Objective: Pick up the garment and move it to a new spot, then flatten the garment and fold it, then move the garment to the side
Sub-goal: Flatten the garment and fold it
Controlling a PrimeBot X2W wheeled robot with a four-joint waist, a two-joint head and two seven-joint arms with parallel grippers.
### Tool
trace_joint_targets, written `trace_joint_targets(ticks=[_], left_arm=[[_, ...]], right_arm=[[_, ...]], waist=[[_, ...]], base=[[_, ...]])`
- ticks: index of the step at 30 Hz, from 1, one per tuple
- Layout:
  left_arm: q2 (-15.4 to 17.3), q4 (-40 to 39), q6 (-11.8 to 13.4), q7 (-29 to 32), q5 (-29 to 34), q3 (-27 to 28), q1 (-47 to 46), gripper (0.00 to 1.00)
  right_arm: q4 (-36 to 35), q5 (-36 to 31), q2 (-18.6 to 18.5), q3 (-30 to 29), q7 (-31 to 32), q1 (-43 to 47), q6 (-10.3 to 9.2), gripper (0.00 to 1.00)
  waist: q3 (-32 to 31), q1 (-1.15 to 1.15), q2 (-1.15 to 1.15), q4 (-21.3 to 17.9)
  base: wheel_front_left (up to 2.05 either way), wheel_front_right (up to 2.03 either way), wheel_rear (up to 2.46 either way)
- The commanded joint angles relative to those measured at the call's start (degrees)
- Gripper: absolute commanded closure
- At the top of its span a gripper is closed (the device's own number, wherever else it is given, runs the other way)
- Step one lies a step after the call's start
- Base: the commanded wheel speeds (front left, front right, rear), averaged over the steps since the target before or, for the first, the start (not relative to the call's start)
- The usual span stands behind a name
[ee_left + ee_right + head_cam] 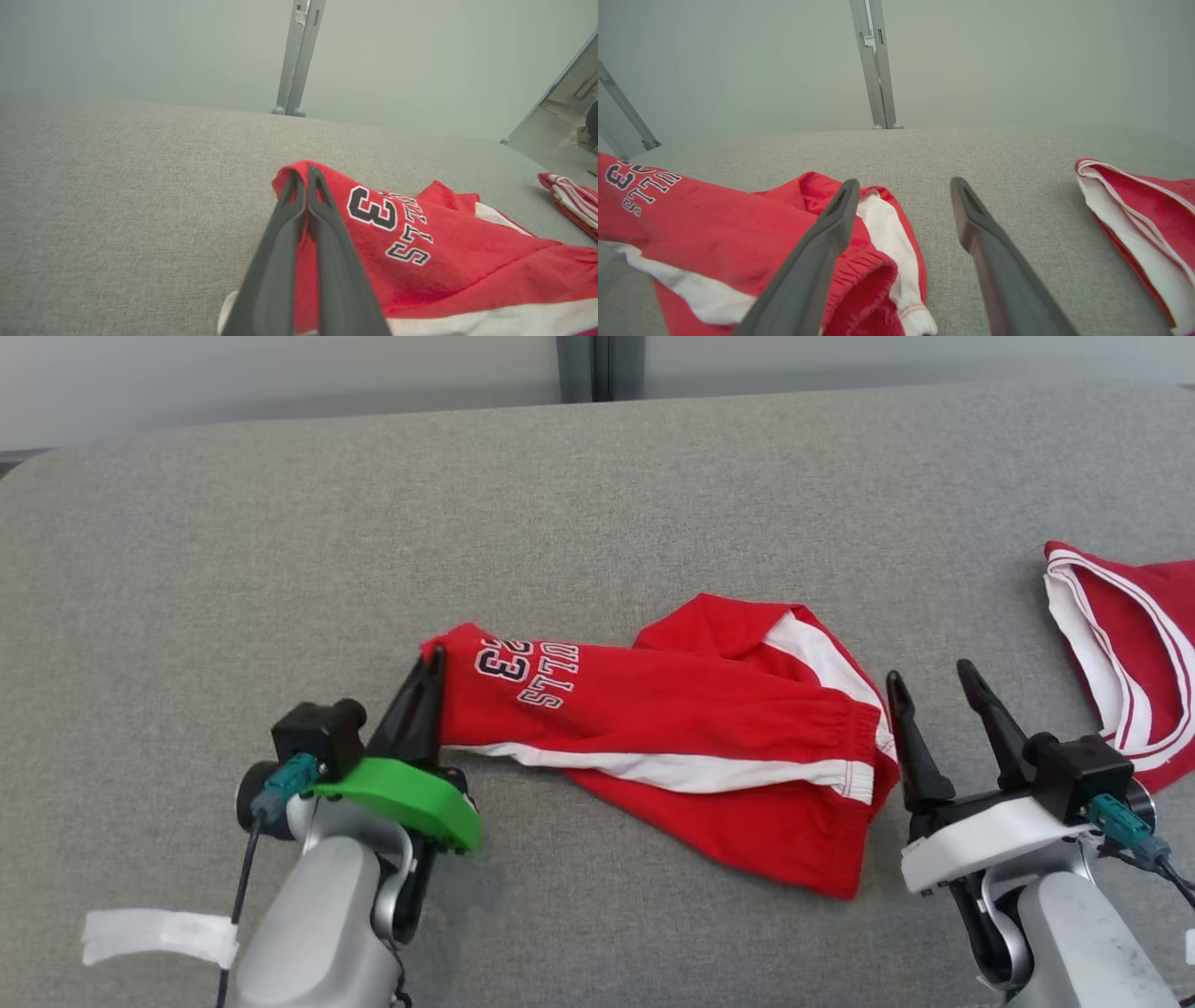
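Now the left gripper (432, 665) is pinching the left end of the red shorts (672, 728), which are lying crumpled at the centre of the grey table (280, 541). Lower right, the right gripper (932, 677) is standing spread just beside their right end, with another red garment (1130, 653) lying at the right edge.

2nd red garment (1150, 630), grey tbl (280, 569).

Red shorts (672, 737), rumpled, on grey surface (280, 541)
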Motion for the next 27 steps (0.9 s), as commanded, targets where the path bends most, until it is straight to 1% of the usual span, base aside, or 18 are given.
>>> trace_joint_targets(ticks=[1, 5, 12, 16, 17, 18, 19, 20, 24, 27], left_arm=[[0.5, 2.2, 0.5, 0.0, 0.7, 0.8, -2.8, 1.00], [1.7, 11.1, 1.1, 0.0, 1.6, 2.3, -8.1, 1.00], [3.8, 24.6, 2.6, 0.0, 2.0, 4.3, -17.6, 1.00], [4.1, 29.1, 3.3, 0.0, 2.0, 5.1, -22.0, 1.00], [4.2, 29.5, 3.6, 0.0, 2.0, 5.4, -22.8, 0.94], [4.3, 29.9, 3.8, 0.0, 2.3, 5.6, -23.6, 0.72], [4.5, 30.2, 4.0, 0.0, 2.4, 6.0, -24.2, 0.44], [4.5, 30.4, 4.3, 0.0, 2.2, 6.5, -24.6, 0.00], [4.0, 28.7, 4.4, 0.0, 2.5, 8.1, -24.9, 0.00], [3.5, 24.4, 3.9, 0.0, 3.9, 9.0, -22.3, 0.00]], right_arm=[[0.0, 0.4, -0.3, 0.5, -0.1, -1.1, -0.06, 0.00], [0.2, 1.0, -0.8, 2.3, -0.1, -2.5, -0.06, 0.00], [0.3, 1.9, -1.3, 3.2, -0.1, -4.1, -0.07, 0.00], [0.1, 2.3, -1.6, 3.8, -0.1, -4.9, -0.07, 0.00], [0.1, 2.3, -1.6, 4.0, -0.1, -4.9, -0.07, 0.00], [0.1, 2.3, -1.6, 4.1, -0.1, -5.0, -0.07, 0.00], [0.1, 2.3, -1.7, 4.3, -0.1, -5.1, -0.07, 0.00], [0.3, 2.4, -1.7, 4.6, -0.1, -5.3, -0.07, 0.00], [0.0, 3.2, -1.6, 6.1, -0.1, -5.9, -0.07, 0.00], [-1.1, 3.9, -1.6, 8.0, -0.1, -5.7, -0.07, 0.00]], waist=[[2.8, 0.00, 0.00, -2.1], [5.3, 0.00, 0.00, -5.1], [8.0, 0.00, 0.00, -9.2], [8.8, 0.00, 0.00, -10.5], [9.0, 0.00, 0.00, -10.6], [9.1, 0.00, 0.00, -10.7], [9.2, 0.00, 0.00, -10.8], [9.2, 0.00, 0.00, -10.8], [8.7, 0.00, 0.00, -9.9], [7.7, 0.00, 0.00, -8.2]], base=[[0.00, 0.00, 0.00], [0.00, 0.00, 0.00], [0.00, 0.00, 0.00], [0.00, 0.00, 0.00], [0.00, 0.00, 0.00], [0.00, 0.00, 0.00], [0.00, 0.00, 0.00], [0.00, 0.00, 0.00], [0.00, 0.00, 0.00], [0.00, 0.00, 0.00]])
